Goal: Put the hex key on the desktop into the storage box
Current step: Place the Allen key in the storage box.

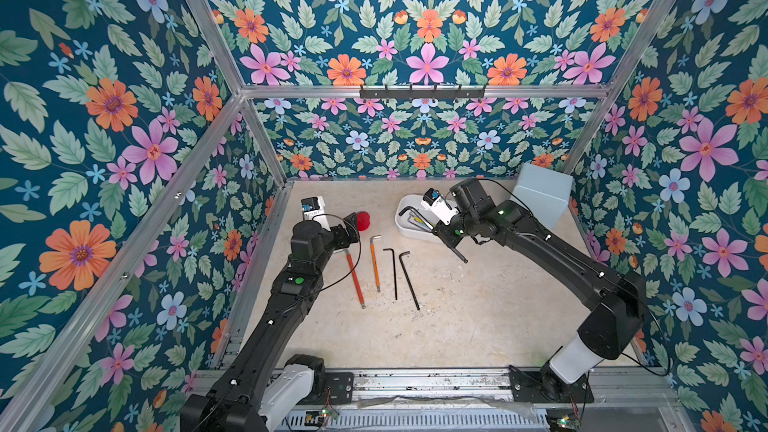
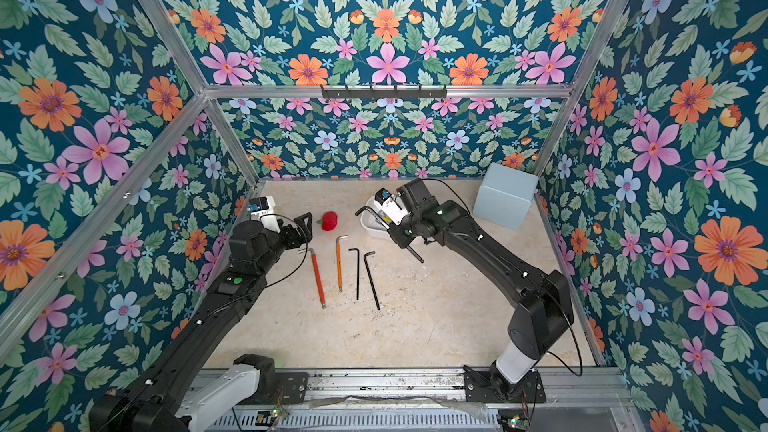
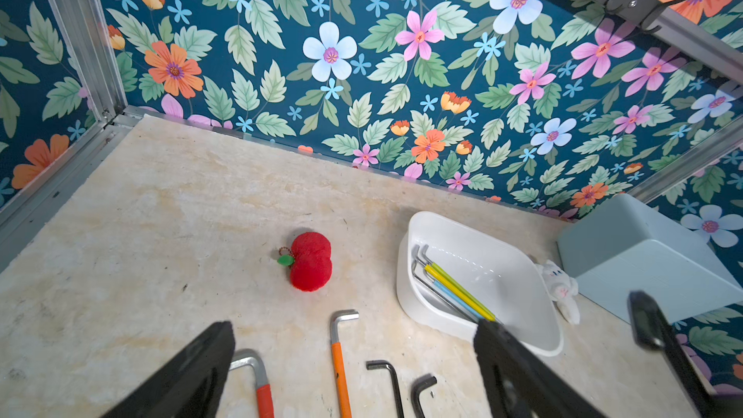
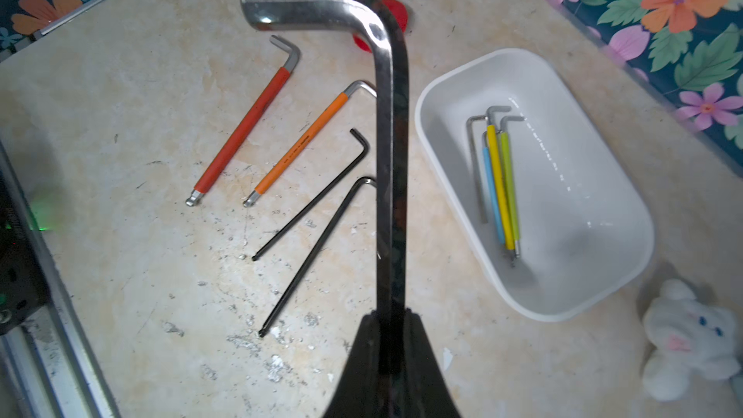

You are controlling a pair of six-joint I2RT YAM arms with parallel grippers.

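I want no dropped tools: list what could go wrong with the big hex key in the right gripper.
1. The right gripper pinches the large hex key partway along its shaft, with both ends overhanging; it may pivot or slip.
2. The key looks long for the storage box; an end could catch the rim and tip out.
3. Coloured keys already lie inside; it may land on them and bounce.
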